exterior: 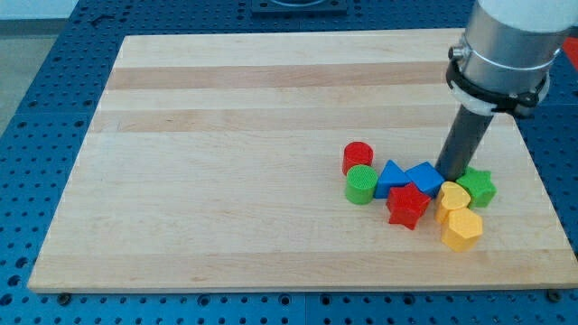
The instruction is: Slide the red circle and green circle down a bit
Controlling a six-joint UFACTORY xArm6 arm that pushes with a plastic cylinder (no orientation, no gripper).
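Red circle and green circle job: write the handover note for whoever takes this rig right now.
My tip: down at the board, on the view's right of the cluster, between the blue block and the green star, apparently against the blue block. It is not at the two circles.
Red circle: at the cluster's left end, directly above the green circle in the view; the two appear to touch.
Blue triangle sits just right of the green circle.
Done: no push on the circles is under way.
Left: bring my tip round to the view's top side of the red circle, then push both toward the view's bottom a bit.
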